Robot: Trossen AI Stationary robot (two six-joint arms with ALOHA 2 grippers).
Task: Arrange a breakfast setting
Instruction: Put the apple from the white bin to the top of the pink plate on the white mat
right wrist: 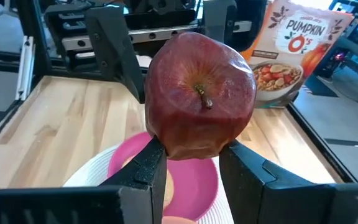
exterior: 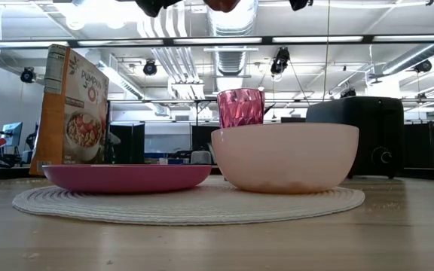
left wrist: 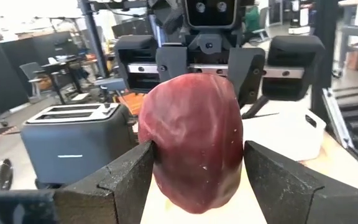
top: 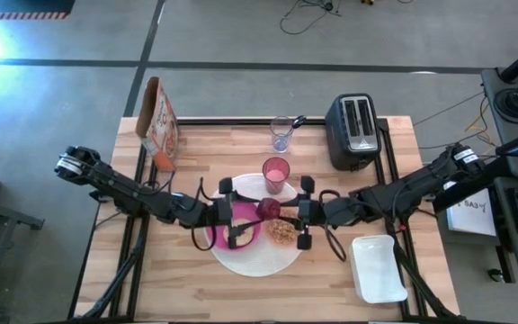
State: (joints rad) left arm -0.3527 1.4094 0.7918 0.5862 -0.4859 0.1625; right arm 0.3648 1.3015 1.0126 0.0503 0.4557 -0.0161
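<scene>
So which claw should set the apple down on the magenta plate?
Left, probably. Both the left claw and right claw grip the apple, but the magenta plate lies on the left arm's side, almost beneath its claw.

Colours from my end: dark-red apple (right wrist: 199,96) with a brown stem, magenta plate (exterior: 126,178) on a white woven mat (exterior: 187,205), pale peach bowl (exterior: 285,156), faceted pink tumbler (exterior: 240,108), black toaster (top: 355,131), orange cereal box (top: 160,124) at 10 o'clock.
</scene>
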